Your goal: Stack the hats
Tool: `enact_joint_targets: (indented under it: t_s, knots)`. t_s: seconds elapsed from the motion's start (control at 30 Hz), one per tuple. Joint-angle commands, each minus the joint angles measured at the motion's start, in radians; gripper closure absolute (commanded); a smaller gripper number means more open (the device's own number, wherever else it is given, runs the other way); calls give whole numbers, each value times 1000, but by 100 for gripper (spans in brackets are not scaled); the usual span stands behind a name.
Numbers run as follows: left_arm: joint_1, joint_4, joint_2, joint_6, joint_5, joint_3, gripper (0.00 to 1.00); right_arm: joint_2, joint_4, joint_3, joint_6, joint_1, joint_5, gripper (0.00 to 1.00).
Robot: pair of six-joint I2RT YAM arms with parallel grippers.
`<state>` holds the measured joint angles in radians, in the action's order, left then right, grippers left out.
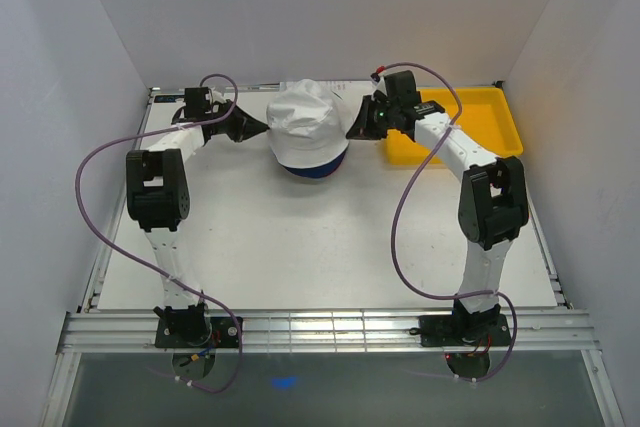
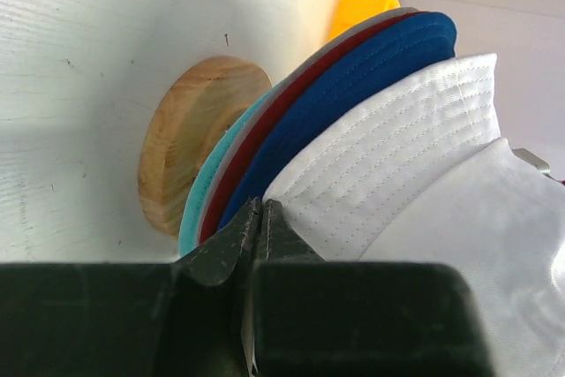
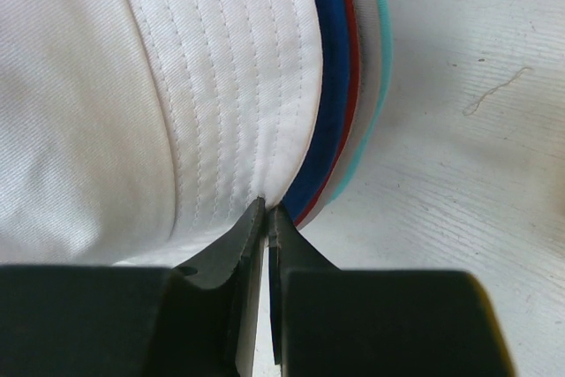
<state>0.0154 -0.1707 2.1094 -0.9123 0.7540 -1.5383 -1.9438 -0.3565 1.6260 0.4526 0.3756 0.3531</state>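
Our left gripper (image 2: 262,209) and right gripper (image 3: 267,209) clamp the white hat (image 1: 305,122) by its brim (stack topped); we let go next

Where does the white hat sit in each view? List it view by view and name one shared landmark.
Top external: white hat at upper centre.
Left wrist: fills the right side.
Right wrist: fills the left side.
Shared landmark: navy hat brim directly beneath it.

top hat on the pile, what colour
The top hat is white, with stitched rows on its brim; best seen in the right wrist view.
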Motion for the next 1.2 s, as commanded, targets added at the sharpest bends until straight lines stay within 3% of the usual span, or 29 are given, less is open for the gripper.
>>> enact_joint_targets:
  t_s: [0.0,0.43,0.63,0.8,1.0,1.17]
  knots:
    - [37,-96,32,69,-202,-29,100,32,-33,-69,-28,-6,-28,92]
    - [37,-82,86,38,-122,-181,100,115,134,-291,58,66,38,92]
    - [37,-39,78,33,-70,-224,77,118,169,-304,92,82,57,91]
    - [43,-23,37,38,-51,-209,55,121,200,-299,124,82,83,71]
    - [61,-24,-55,49,-31,-143,49,131,202,-284,135,80,93,63]
    - [63,48,-173,-19,4,71,49,163,197,-294,141,57,75,62]
